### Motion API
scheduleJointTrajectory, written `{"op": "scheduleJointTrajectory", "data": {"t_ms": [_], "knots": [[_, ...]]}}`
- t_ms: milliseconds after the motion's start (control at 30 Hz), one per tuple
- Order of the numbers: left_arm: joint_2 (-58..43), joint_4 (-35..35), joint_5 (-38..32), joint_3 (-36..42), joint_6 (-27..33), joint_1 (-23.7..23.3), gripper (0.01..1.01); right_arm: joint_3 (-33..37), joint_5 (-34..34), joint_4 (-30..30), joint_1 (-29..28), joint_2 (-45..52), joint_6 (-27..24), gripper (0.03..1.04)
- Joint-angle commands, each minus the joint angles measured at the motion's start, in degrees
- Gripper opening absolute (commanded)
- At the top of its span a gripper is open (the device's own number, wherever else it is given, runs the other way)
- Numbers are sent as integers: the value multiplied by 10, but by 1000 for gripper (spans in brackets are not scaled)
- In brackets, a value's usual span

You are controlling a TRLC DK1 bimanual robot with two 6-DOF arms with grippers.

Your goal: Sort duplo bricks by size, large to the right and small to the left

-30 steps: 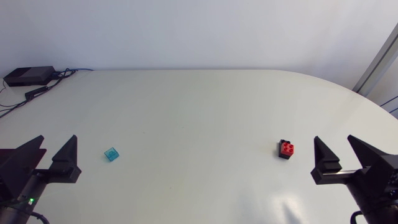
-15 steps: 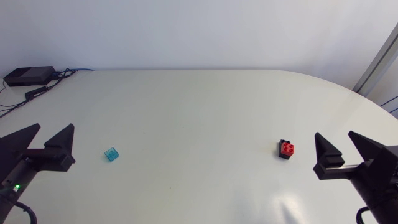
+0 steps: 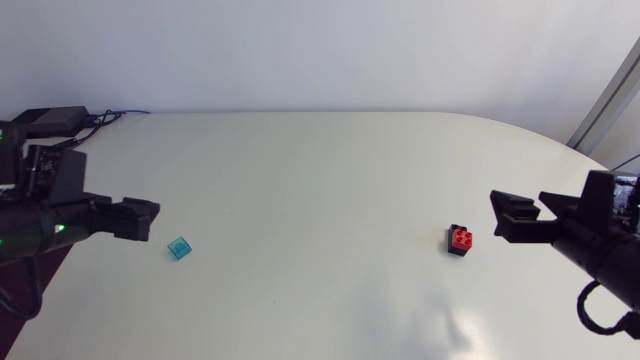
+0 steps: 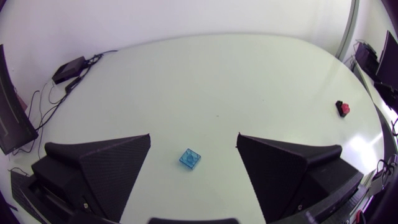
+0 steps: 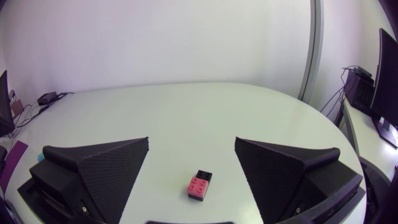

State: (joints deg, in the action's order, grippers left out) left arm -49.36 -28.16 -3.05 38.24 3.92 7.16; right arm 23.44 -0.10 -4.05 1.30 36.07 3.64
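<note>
Well apart, teal brick (image 3: 179,248), red brick (image 3: 460,240)

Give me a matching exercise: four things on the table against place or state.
1. small translucent teal plastic brick
2. red-and-black plastic brick
3. left end effector
4. flat black box

a. open, holding nothing
b. far left corner of the table
c. lying by the right arm
d. lying by the left arm

Pairs: 1-d, 2-c, 3-a, 4-b.

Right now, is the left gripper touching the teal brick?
Apart. The left wrist view shows the teal brick on bare table between the open fingers of the left gripper, clear of both.
</note>
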Motion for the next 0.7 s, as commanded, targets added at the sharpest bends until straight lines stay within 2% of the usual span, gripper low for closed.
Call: {"op": "scheduleJointTrajectory", "data": {"t_ms": [0,133,333,467,567,667], "knots": [[-70,-25,17,39,22,8,959,31,-3,-18,5,51,35,997],[-143,-50,28,76,21,28,959,90,-8,-79,5,143,56,997],[-205,-44,38,90,21,59,957,196,-24,-225,-2,278,49,997],[-241,-41,38,96,16,78,956,240,-63,-262,-23,355,44,997],[-260,-38,38,98,16,90,956,265,-137,-288,-60,413,27,997],[-267,-37,38,101,15,102,956,274,-135,-268,-70,456,45,993]]}}
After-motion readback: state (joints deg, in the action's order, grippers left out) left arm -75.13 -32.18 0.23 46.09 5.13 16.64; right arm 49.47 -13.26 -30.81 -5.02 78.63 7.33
